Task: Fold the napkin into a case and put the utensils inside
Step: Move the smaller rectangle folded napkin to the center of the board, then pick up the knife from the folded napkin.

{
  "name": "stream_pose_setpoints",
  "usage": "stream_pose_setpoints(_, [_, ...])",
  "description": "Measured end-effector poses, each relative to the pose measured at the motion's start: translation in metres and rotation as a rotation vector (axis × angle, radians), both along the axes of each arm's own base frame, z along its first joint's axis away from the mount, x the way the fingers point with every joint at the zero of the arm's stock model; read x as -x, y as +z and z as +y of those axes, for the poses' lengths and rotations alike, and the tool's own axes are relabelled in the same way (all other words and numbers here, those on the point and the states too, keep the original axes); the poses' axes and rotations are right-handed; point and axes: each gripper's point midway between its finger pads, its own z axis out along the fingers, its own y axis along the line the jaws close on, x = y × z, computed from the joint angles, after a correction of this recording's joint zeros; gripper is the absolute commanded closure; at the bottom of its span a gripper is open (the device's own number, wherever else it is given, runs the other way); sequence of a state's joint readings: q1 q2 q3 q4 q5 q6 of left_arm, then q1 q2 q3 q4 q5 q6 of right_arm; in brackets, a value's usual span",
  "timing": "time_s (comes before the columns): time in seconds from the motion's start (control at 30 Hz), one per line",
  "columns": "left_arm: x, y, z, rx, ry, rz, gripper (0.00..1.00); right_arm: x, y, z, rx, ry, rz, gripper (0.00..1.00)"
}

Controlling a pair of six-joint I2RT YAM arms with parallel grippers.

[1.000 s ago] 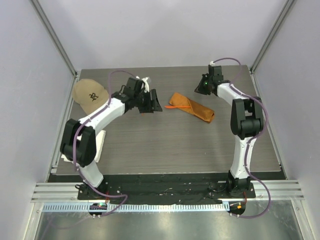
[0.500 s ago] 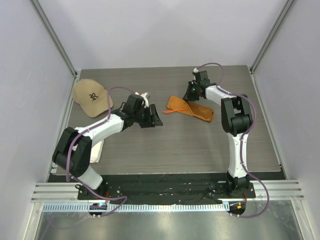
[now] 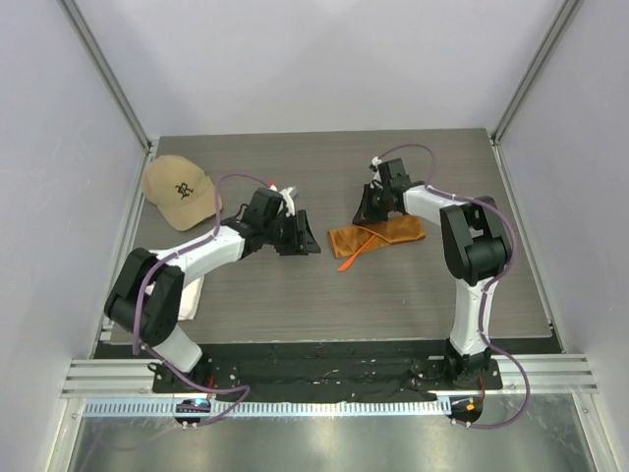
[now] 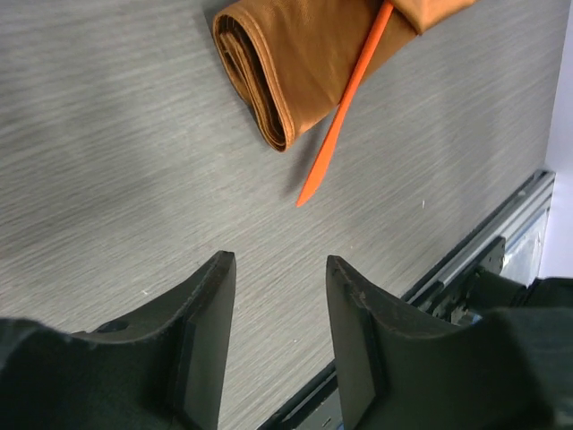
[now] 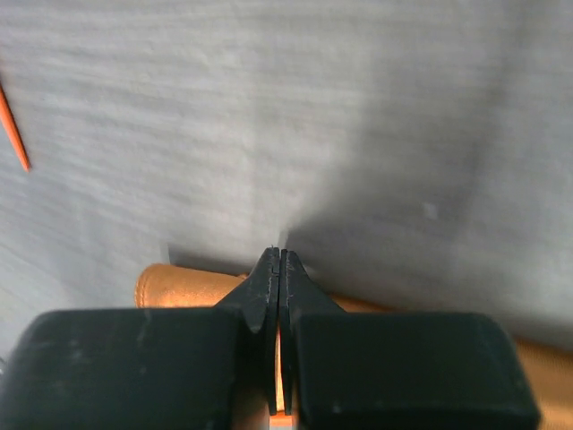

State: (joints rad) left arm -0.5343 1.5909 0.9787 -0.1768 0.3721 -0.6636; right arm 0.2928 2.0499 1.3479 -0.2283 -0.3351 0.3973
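The rust-orange case lies folded as a narrow sleeve at mid-table, right of centre, and shows in the left wrist view. One bright-orange utensil sticks out of its left end toward the front; its tip shows in the left wrist view. My right gripper is at the case's back left edge, over the cloth. Its jaws are shut. My left gripper is open and empty, just left of the case.
A tan cap sits at the back left. A thick white towel lies at the left edge under the left arm. The table's front edge and metal rail show in the left wrist view.
My right gripper came forward and down onto the case. The case swung and slid toward the front, and the utensil now points front-left. My left gripper moved slightly.
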Motion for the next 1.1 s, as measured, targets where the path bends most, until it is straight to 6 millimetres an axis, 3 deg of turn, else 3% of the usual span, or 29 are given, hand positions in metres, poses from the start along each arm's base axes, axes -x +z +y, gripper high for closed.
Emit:
stream_pose_setpoints(0.13, [0.008, -0.010, -0.013, 0.023, -0.050, 0.022, 0.54, 0.007, 0.015, -0.009, 0.026, -0.022, 0.008, 0.95])
stream_pose_setpoints(0.27, [0.024, -0.025, -0.034, 0.089, -0.091, 0.060, 0.57, 0.005, 0.049, -0.027, 0.039, -0.077, -0.036, 0.94])
stream_pose_setpoints(0.43, [0.038, -0.049, -0.046, 0.135, -0.083, 0.134, 0.59, 0.009, 0.084, -0.053, 0.034, -0.151, -0.104, 0.94])
stream_pose_setpoints(0.53, [0.036, -0.061, -0.051, 0.147, -0.065, 0.163, 0.59, 0.021, 0.086, -0.061, 0.041, -0.164, -0.102, 0.95])
stream_pose_setpoints(0.7, [0.032, -0.067, -0.059, 0.169, -0.060, 0.173, 0.66, 0.042, 0.070, -0.069, 0.061, -0.171, -0.043, 0.96])
stream_pose_setpoints(0.97, [0.023, -0.070, -0.074, 0.206, -0.065, 0.174, 0.68, 0.043, 0.073, -0.076, 0.062, -0.186, -0.046, 0.96])
stream_pose_setpoints(1.03, [0.020, -0.071, -0.076, 0.212, -0.065, 0.172, 0.81, 0.042, 0.074, -0.077, 0.062, -0.188, -0.047, 0.97])
stream_pose_setpoints(1.1, [0.019, -0.073, -0.078, 0.211, -0.063, 0.173, 0.84, 0.042, 0.073, -0.078, 0.063, -0.191, -0.047, 0.97])
